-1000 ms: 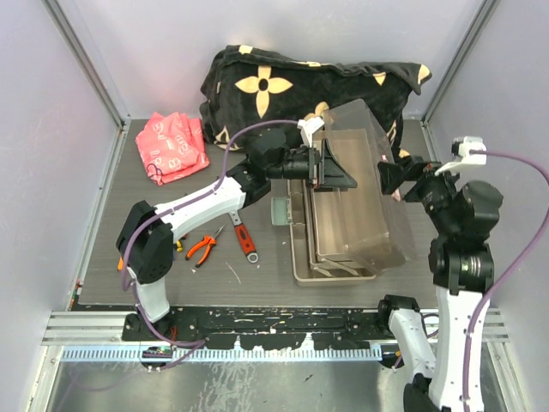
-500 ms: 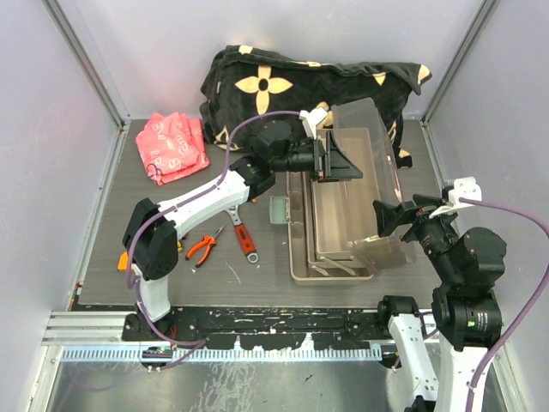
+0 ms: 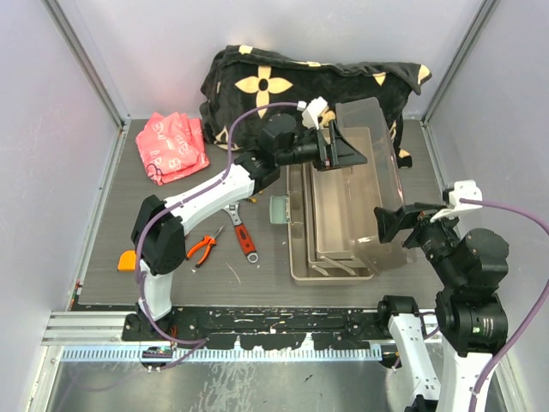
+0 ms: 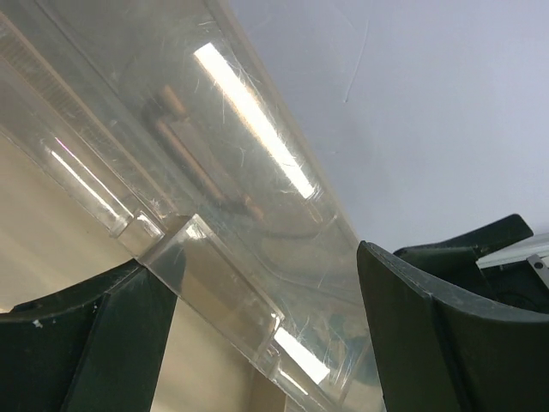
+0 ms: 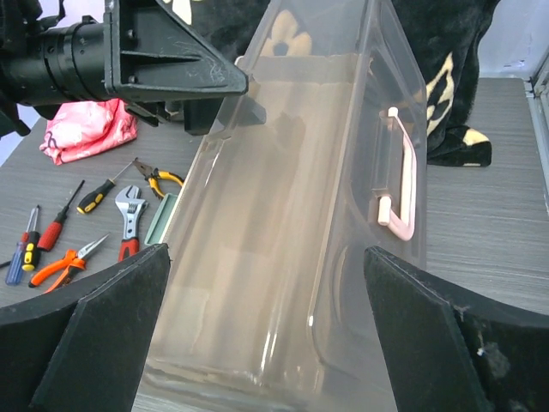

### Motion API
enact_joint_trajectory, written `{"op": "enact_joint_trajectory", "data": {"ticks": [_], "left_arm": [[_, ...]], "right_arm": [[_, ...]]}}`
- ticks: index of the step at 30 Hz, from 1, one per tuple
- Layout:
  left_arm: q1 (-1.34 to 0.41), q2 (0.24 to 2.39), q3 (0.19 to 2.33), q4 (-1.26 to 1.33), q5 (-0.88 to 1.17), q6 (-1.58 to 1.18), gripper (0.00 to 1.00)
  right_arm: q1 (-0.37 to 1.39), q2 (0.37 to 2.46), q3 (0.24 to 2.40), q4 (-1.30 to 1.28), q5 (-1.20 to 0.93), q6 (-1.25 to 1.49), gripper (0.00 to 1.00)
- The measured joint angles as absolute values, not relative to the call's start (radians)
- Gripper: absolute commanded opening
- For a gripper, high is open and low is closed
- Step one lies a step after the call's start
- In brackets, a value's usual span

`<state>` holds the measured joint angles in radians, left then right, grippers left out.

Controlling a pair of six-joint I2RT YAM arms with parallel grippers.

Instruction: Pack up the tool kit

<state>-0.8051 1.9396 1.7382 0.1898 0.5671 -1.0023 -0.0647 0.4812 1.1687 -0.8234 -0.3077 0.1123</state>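
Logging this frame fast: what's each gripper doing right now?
Left gripper: open, fingers either side of the toolbox lid edge, not clamped.
Right gripper: open, holding nothing.

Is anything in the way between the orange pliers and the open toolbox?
Yes. The red-handled wrench lies on the table between the orange pliers and the toolbox. The clear lid stands raised, so the beige tray inside is uncovered.
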Motion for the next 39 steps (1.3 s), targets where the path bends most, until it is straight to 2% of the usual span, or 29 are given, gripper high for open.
{"op": "enact_joint_trajectory", "data": {"ticks": [35, 39], "left_arm": [[-0.902, 2.170, 2.057, 0.183, 0.550, -0.929, 0.87], [-0.917, 2.188, 2.089, 0.181, 0.549, -0.909, 0.91]], "right_arm": [[-0.065, 0.264, 1.143, -0.947, -0.196, 0.111, 1.00], [-0.065, 0.236, 1.147, -0.991, -0.189, 0.111, 1.00]]}}
